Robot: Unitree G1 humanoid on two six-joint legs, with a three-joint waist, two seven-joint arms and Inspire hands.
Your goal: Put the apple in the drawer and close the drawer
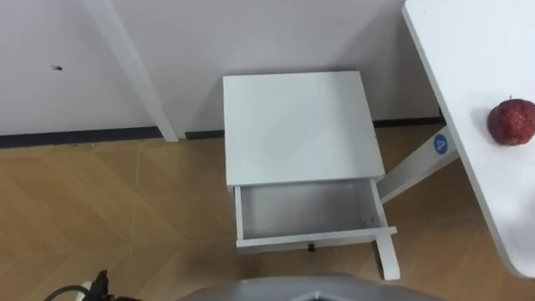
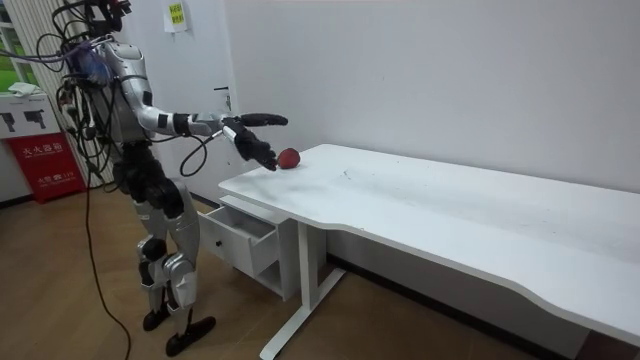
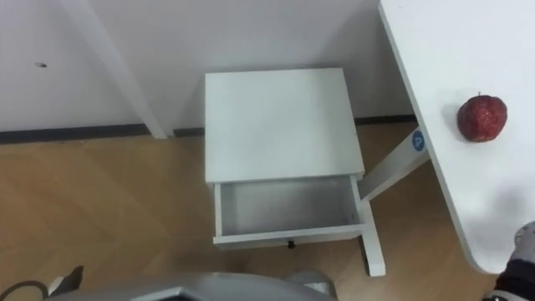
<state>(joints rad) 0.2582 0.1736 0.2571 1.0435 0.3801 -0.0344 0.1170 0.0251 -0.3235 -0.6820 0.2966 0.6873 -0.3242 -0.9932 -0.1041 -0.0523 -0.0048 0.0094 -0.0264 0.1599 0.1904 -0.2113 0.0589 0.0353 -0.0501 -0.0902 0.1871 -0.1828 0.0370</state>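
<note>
A red apple (image 1: 512,121) (image 2: 289,158) lies near the end of the white table (image 1: 476,42). Below and to its left stands a small white cabinet (image 1: 297,125). Its drawer (image 1: 313,241) is pulled out toward me and has nothing in it. In the room view I stand at the table's end, facing the drawer (image 2: 240,235). My right hand (image 2: 255,150) reaches out open with spread fingers, just short of the apple and not touching it. A bit of that hand (image 3: 522,251) shows by the table's near edge. My left hand (image 1: 99,284) barely shows, low at the bottom left.
The table's slanted white leg (image 1: 414,167) stands right of the drawer. A white upright door frame is set in the wall to the cabinet's left. Wood floor (image 1: 109,201) lies open left of the cabinet. A red box (image 2: 40,165) stands behind me.
</note>
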